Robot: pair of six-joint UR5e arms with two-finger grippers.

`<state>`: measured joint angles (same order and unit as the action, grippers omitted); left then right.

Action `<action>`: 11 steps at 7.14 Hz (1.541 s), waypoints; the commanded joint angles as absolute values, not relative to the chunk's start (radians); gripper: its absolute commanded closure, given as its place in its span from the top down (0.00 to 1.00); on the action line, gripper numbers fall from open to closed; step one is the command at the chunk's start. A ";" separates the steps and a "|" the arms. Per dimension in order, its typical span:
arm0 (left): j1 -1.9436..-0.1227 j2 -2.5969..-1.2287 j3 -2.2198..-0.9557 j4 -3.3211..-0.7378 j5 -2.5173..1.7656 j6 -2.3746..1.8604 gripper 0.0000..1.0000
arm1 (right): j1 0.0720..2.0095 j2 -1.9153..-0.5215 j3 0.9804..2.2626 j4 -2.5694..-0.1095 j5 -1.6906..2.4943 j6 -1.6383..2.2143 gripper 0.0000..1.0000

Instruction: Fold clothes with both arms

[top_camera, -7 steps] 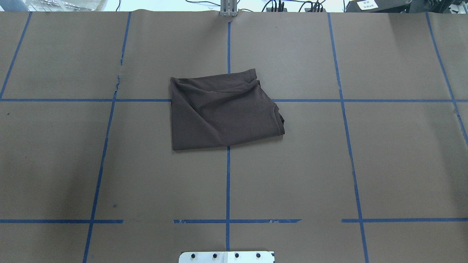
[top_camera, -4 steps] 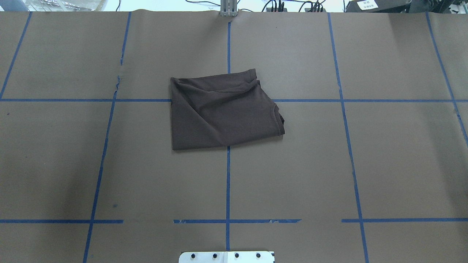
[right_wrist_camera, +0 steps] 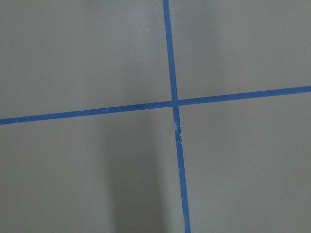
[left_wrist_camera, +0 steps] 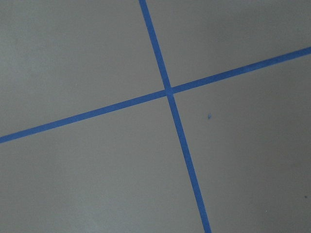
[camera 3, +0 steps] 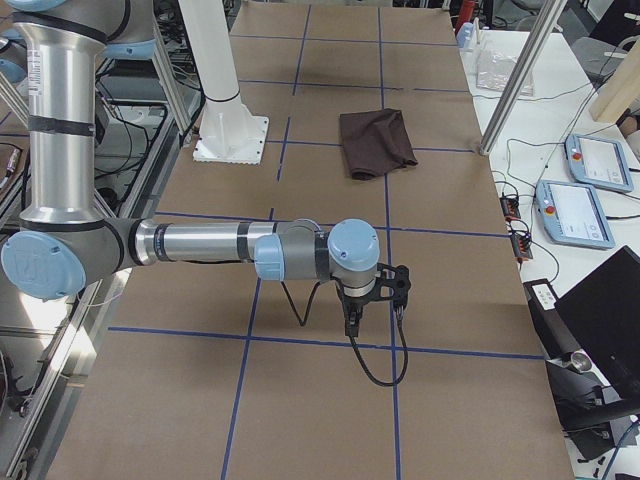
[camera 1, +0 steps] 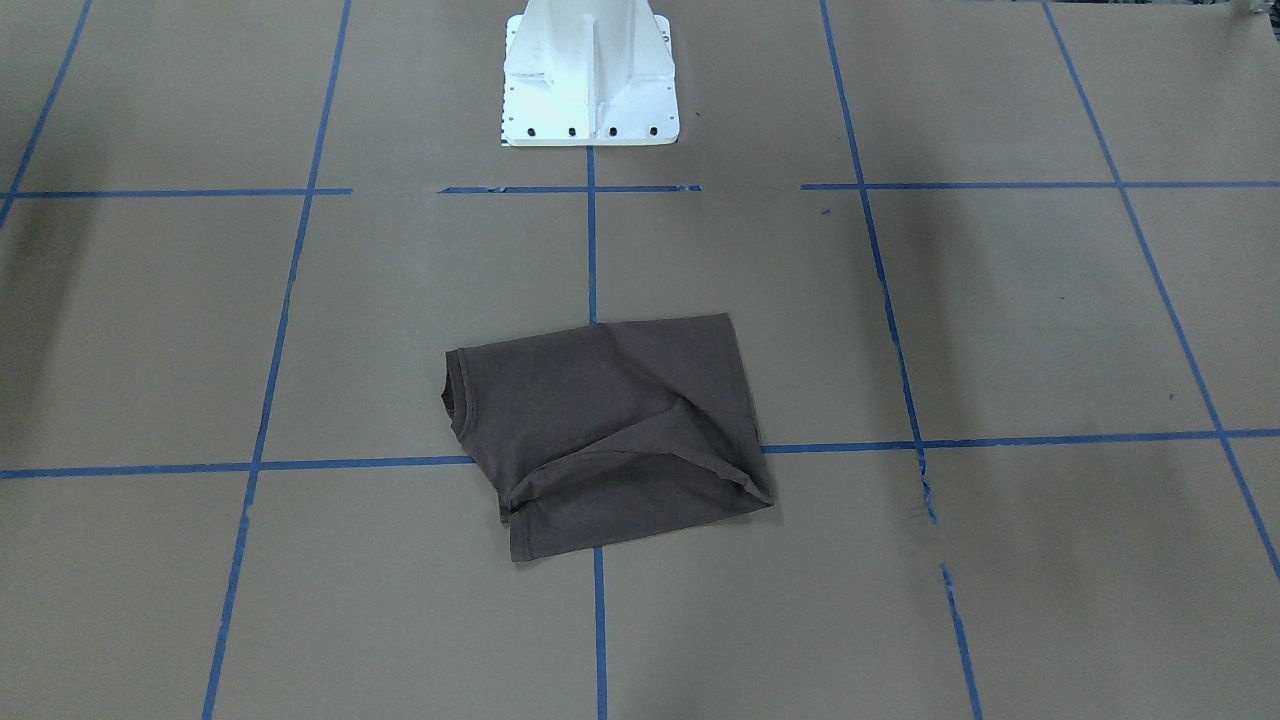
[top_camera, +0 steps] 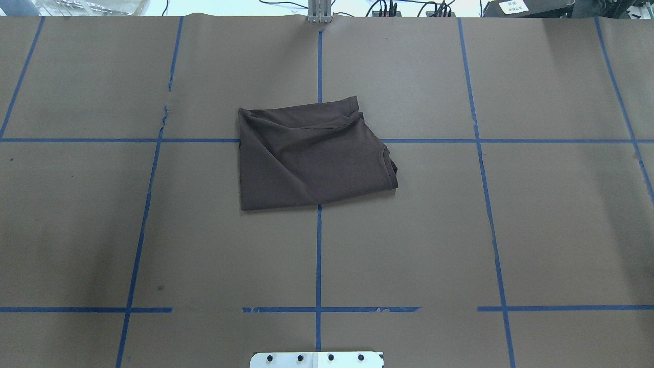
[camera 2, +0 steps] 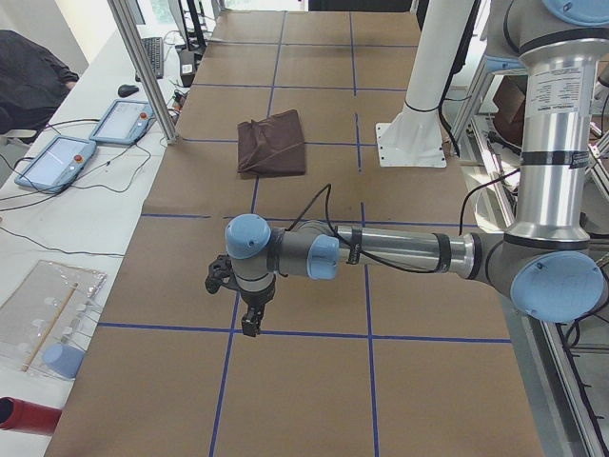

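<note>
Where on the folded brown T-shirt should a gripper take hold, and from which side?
Probably the collar end of the T-shirt, from the robot's right: layers there end in loose, slightly lifted edges; the opposite side looks like a flat closed fold.

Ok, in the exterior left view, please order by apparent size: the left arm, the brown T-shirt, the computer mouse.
1. left arm, largest, also nearest the camera
2. brown T-shirt, folded
3. computer mouse, smallest, far off

my left arm [camera 2: 400, 250], right arm [camera 3: 200, 243]: grey tubes, light-blue caps | cables [camera 3: 390, 372]: black, looping | my left end effector [camera 2: 249, 322], right end effector [camera 3: 352, 322]: black | pedestal [camera 1: 590, 80]: white, dark screws
</note>
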<state>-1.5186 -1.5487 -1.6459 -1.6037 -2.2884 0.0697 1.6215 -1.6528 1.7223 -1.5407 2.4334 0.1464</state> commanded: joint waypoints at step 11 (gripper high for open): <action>-1.519 -1.549 -1.649 -1.605 -2.290 0.063 1.00 | 1.621 -1.663 1.718 -1.540 2.412 0.127 1.00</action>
<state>-1.5186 -1.5507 -1.6490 -1.6040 -2.2902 0.0623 1.6214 -1.6613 1.7176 -1.5414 2.4231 0.1357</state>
